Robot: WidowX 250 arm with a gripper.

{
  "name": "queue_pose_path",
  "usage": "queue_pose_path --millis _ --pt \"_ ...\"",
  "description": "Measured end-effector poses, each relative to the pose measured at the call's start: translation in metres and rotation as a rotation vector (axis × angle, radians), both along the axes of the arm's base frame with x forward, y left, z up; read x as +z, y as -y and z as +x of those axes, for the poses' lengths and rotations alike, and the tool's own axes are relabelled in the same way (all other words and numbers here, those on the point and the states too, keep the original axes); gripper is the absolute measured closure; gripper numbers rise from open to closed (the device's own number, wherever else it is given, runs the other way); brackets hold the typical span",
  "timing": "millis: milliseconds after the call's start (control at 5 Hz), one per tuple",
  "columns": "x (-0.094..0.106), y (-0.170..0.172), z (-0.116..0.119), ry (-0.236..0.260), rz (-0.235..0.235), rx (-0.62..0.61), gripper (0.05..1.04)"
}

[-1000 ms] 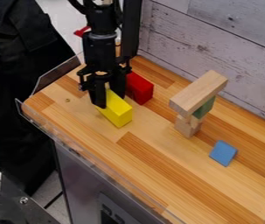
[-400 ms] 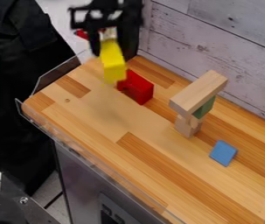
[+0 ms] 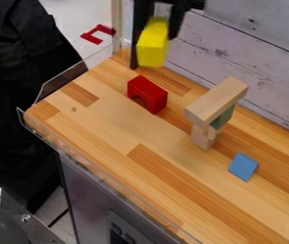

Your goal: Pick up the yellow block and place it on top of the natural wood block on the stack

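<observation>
The gripper [image 3: 157, 29] is at the top of the view, shut on a yellow block [image 3: 153, 44] that hangs in the air above the table's back left part. Below it, a red arch block [image 3: 148, 94] stands on the wooden table. To the right, a long plain wooden block [image 3: 216, 101] lies across the top of a small stack, with a green block [image 3: 222, 117] under its right part and a small wooden block [image 3: 204, 137] at the bottom. A blue block [image 3: 243, 167] lies in front of the stack, to its right.
The table [image 3: 119, 125] has a clear plastic guard [image 3: 62, 82] along its left edge. Whitewashed boards [image 3: 248, 62] form a wall behind it. A red bracket-shaped piece [image 3: 98, 34] is beyond the table's far left corner.
The gripper has lifted the yellow block off the table, then carried it farther up and to the right in the view. The red arch, the stack and the blue block have stayed put.
</observation>
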State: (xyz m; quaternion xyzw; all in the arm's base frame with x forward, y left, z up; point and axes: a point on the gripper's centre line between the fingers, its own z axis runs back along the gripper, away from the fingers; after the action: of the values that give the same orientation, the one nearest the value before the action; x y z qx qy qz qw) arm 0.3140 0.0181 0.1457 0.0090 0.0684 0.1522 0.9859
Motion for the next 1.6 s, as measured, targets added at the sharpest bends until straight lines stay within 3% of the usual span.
queue_pose_path --millis 200,400,600,800,1200,1600 --pt "0.003 0.023 -0.001 0.03 -0.016 -0.256 0.532" --pt "0.01 0.036 -0.007 0.054 -0.037 -0.42 0.532" --pt "0.01 0.044 -0.009 0.035 0.0 -0.493 0.532" --pt "-0.001 0.058 -0.009 -0.016 0.003 -0.557 0.532" --pt "-0.02 0.078 0.009 -0.064 0.016 -0.662 0.532" --pt "-0.023 0.079 0.012 -0.07 0.016 -0.67 0.532"
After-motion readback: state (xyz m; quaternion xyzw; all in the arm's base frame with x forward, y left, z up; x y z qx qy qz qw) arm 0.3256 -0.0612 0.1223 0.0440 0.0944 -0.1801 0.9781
